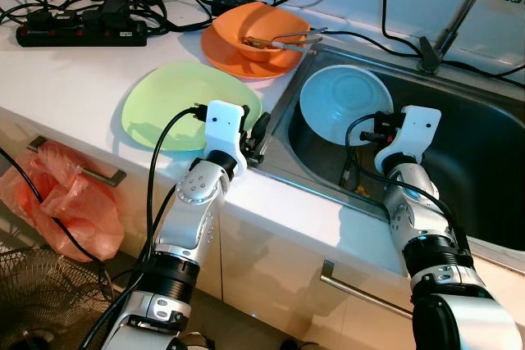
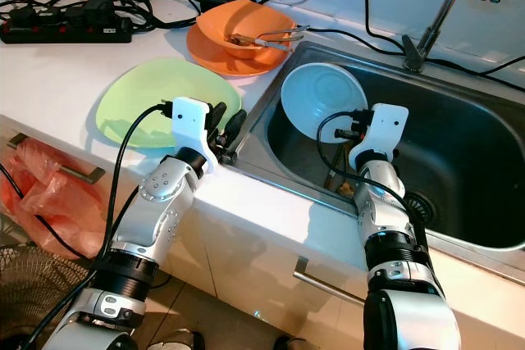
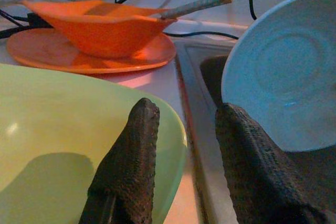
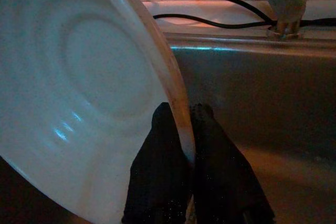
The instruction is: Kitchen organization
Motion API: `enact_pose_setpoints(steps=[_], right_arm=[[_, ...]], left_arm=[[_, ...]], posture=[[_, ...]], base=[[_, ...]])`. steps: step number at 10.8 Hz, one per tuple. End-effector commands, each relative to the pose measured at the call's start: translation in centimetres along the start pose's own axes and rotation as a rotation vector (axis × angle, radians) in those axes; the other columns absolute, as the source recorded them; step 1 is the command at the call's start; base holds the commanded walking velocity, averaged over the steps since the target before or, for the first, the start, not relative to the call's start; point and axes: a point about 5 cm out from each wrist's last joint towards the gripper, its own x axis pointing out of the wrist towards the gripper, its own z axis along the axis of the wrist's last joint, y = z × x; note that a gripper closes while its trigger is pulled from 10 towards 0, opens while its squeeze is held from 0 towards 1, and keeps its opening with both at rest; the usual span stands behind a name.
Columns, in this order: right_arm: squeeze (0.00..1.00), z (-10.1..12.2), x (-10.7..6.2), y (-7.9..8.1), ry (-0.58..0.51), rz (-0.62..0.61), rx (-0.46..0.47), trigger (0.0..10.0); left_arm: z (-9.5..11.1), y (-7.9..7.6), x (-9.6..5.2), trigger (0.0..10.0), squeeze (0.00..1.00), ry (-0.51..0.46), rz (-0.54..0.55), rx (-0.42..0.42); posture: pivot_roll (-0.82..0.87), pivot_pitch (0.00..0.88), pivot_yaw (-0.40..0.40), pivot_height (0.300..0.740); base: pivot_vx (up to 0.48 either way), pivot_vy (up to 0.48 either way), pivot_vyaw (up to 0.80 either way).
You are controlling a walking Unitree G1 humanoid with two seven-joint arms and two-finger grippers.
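Note:
A light blue plate stands tilted on edge in the steel sink. My right gripper is shut on its rim, one finger on each face. A pale green plate lies flat on the white counter beside the sink. My left gripper hovers open at that plate's near right edge, one finger over the green plate and the other toward the sink rim. Behind it, an orange bowl holding metal tongs sits on an orange plate.
A black power strip and tangled cables lie at the counter's back left. The faucet rises behind the sink. Below the counter, a red plastic bag hangs on a drawer handle, with a wire basket on the floor.

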Motion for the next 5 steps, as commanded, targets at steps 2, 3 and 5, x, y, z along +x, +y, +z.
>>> enact_pose_setpoints(steps=[2,3,5], right_arm=[[0.24,-2.26,-1.0,-0.47,0.068,-0.012,0.021,10.0],[0.43,-2.28,-1.01,-0.45,0.068,-0.011,0.021,10.0],[0.35,-2.29,-0.98,-0.45,0.068,-0.011,0.018,10.0]], left_arm=[[-1.14,-0.59,-0.12,10.0,0.0,0.039,-0.028,0.014],[-1.14,-0.64,-0.12,10.0,0.0,0.038,-0.03,0.016],[-1.17,-0.68,-0.07,10.0,0.0,0.035,-0.033,0.019]], posture=[[0.05,0.115,-0.042,0.74],[0.05,0.112,-0.042,0.74],[0.05,0.11,-0.042,0.74]], base=[[0.0,0.0,0.0],[0.0,0.0,0.0],[0.0,0.0,0.0]])
